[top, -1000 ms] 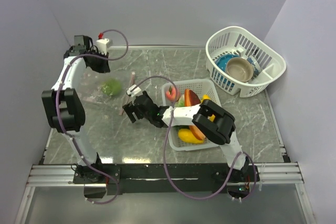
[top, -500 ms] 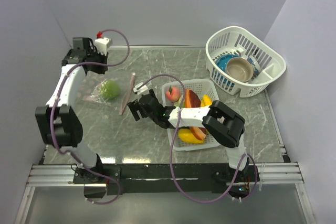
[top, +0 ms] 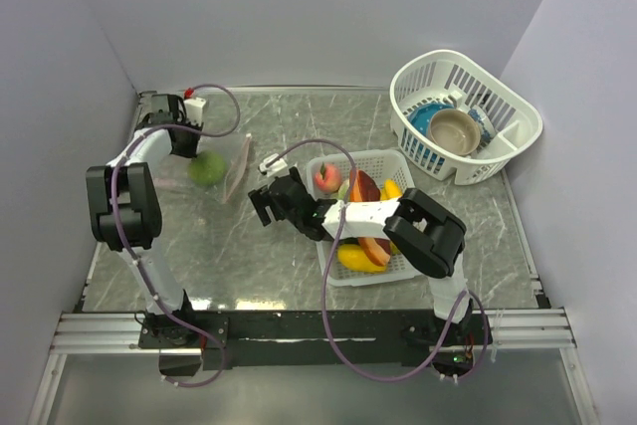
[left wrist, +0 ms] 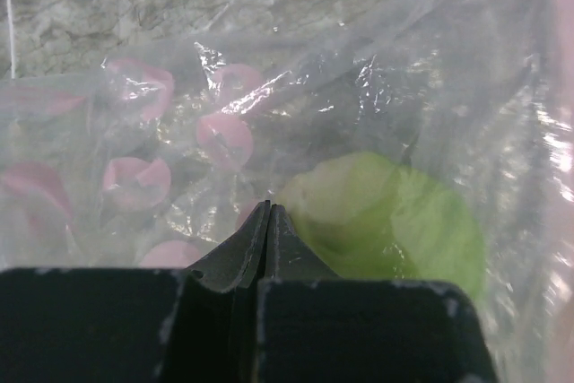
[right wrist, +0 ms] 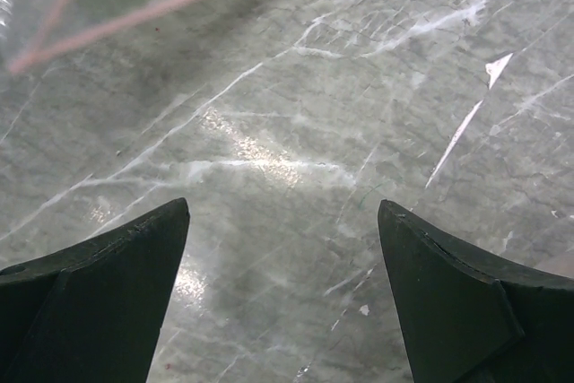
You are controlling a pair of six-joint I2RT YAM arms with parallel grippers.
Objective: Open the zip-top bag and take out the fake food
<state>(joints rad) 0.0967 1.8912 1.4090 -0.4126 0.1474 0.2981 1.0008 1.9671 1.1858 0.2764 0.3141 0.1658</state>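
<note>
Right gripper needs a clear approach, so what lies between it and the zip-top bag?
Only bare marble table: the right wrist view shows it between the open right gripper and the zip-top bag's pink strip.

Probably a robotics lab test cell. Plain pale walls [top: 328, 17] box in a marble-patterned table [top: 269, 256], and an aluminium mounting rail [top: 109, 330] runs along its edge at six o'clock.

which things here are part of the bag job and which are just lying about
Job: zip-top bag, lettuce inside it, fake food in the tray, left hand, right hand.
Lying about: white basket, blue bowl, tan bowl.
</note>
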